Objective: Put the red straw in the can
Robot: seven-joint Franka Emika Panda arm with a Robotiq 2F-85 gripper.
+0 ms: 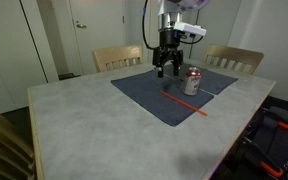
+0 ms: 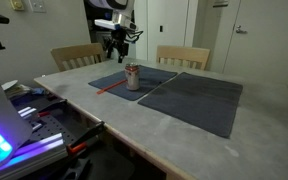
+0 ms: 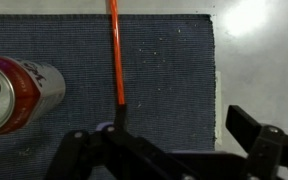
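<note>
The red straw [image 1: 184, 104] lies flat on a dark placemat [image 1: 149, 95], just in front of the can [image 1: 193, 82]. The can is silver with a red label and stands upright on the same mat. In an exterior view the straw [image 2: 111, 86] lies beside the can [image 2: 132, 77]. My gripper [image 1: 166, 68] hangs above the mat's far part, open and empty; it also shows in an exterior view [image 2: 117, 52]. In the wrist view the straw [image 3: 115, 50] runs up from near my open jaws [image 3: 179, 128], with the can [image 3: 19, 90] at the left.
A second dark placemat [image 2: 199, 105] lies next to the first on the grey table [image 1: 84, 120]. Two wooden chairs [image 1: 117, 57] [image 1: 234, 58] stand at the table's far side. The mat's edge [image 3: 213, 80] meets bare table in the wrist view.
</note>
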